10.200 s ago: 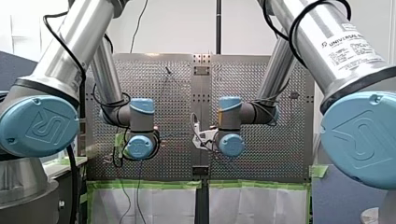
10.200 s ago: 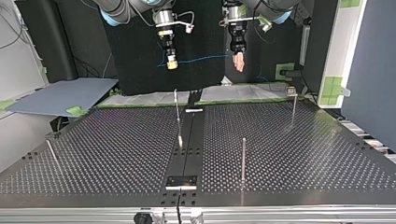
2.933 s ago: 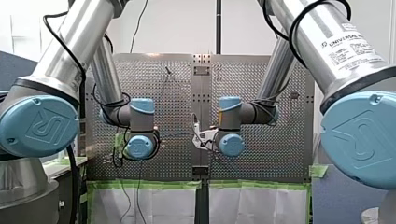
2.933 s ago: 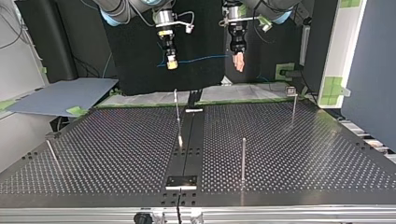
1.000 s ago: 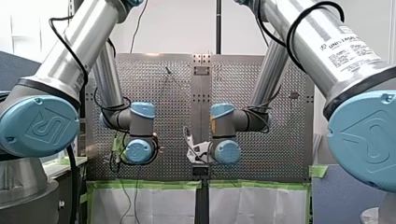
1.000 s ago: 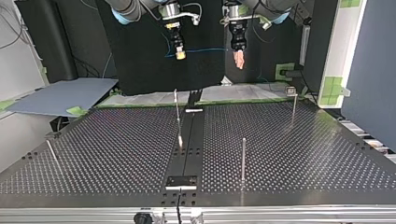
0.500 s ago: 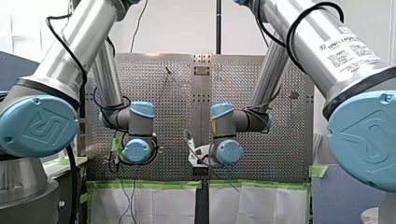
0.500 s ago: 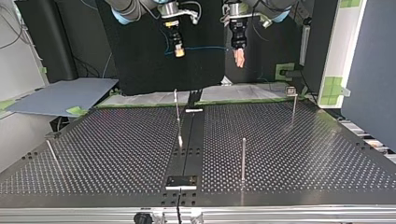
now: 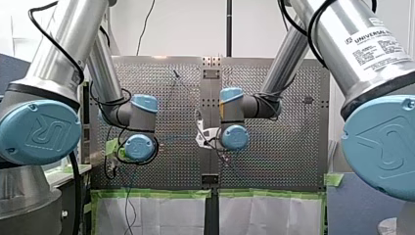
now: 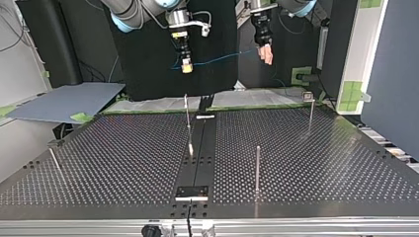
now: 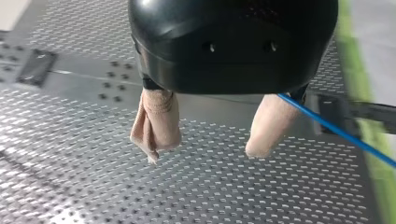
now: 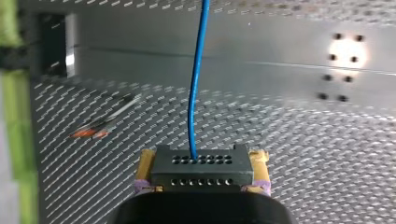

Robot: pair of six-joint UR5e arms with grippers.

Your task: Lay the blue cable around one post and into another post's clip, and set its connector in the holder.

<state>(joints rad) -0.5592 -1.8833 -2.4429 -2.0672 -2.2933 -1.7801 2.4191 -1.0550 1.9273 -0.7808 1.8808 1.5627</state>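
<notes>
Printed on the silver sleeve of my right arm (image 9: 364,54), in the front view: "UNIVERSAL", with finer lines beneath too small to read. Embossed on the blue joint cap (image 9: 41,132) of my left arm (image 9: 63,54): a large emblem.

Clamped between the yellow pads of my right claw (image 10: 186,65): the black connector (image 12: 201,169), two rows of small holes facing out, with the blue cable (image 12: 196,93) rising from the upper row.

Spread wide, with nothing between its beige pads (image 11: 159,121): my left claw (image 11: 203,154), with the cable emerging from behind one finger.

In the top view, strung through the air from claw to claw, above and beyond the far edge of the perforated surface (image 10: 306,163), clear of the upright posts (image 10: 257,168).

Against half a second earlier: left claw further toward the top view's right and slightly higher, right claw lower, cable no longer level but sloping up toward the left claw.
</notes>
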